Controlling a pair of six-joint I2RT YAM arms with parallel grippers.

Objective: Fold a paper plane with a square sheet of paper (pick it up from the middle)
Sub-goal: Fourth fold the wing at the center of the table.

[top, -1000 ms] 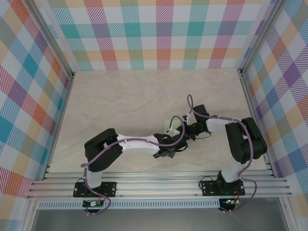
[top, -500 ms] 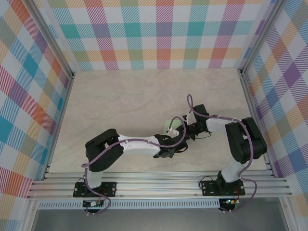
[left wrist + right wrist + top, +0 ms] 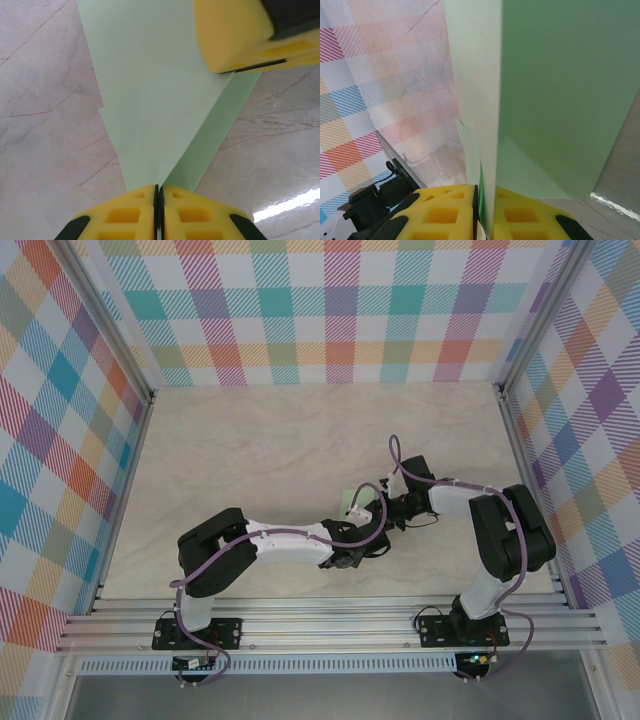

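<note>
The pale mint-green sheet of paper (image 3: pixel 150 100) is folded in layers and narrows toward my left gripper (image 3: pixel 158 192), whose yellow fingers are shut on its pointed end. At the upper right of the left wrist view, a yellow finger of the right gripper (image 3: pixel 235 35) sits on the paper's far edge. In the right wrist view the paper (image 3: pixel 550 90) stands on edge and runs down between the fingers of my right gripper (image 3: pixel 487 197), which is shut on it. From above, both grippers (image 3: pixel 365 537) (image 3: pixel 378 508) meet mid-table, and a small patch of paper (image 3: pixel 351 502) shows beside them.
A marbled beige tabletop (image 3: pixel 300 440) lies under the arms, inside checked walls (image 3: pixel 320 310) with aluminium rails (image 3: pixel 330 625) along the near edge. Purple cables (image 3: pixel 395 455) loop over both wrists.
My left gripper's fingers have closed onto the narrow end of the paper. Both arms have barely moved, and the right gripper still holds the paper.
</note>
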